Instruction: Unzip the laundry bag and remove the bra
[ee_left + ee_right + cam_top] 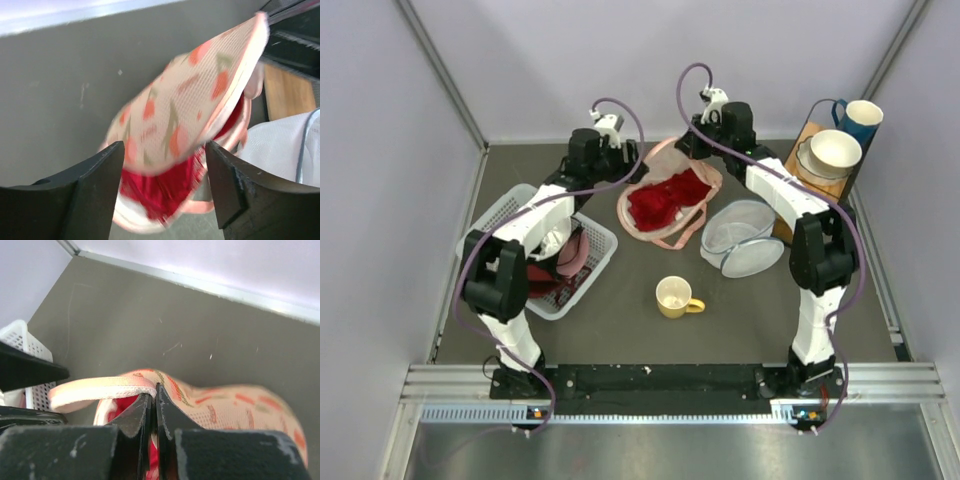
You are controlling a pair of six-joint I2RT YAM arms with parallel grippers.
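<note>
The peach-pink laundry bag [653,228] lies open at the table's far middle, with the red bra [667,198] showing inside it. My right gripper [692,148] is at the bag's far edge. In the right wrist view it [156,390] is shut on the bag's pink rim [100,387] and holds the printed flap [235,405] up. My left gripper [632,166] is at the bag's far left edge. In the left wrist view it [165,150] is open, with the lifted flap [185,105] and the bra [160,187] seen between its fingers, touching neither.
A white basket [510,207] with clothes stands at the left under the left arm. A yellow mug [675,297] sits in front of the bag. A round white mesh container [745,238] lies right of it. A wooden stand [815,135] with bowls and a blue mug is at the far right.
</note>
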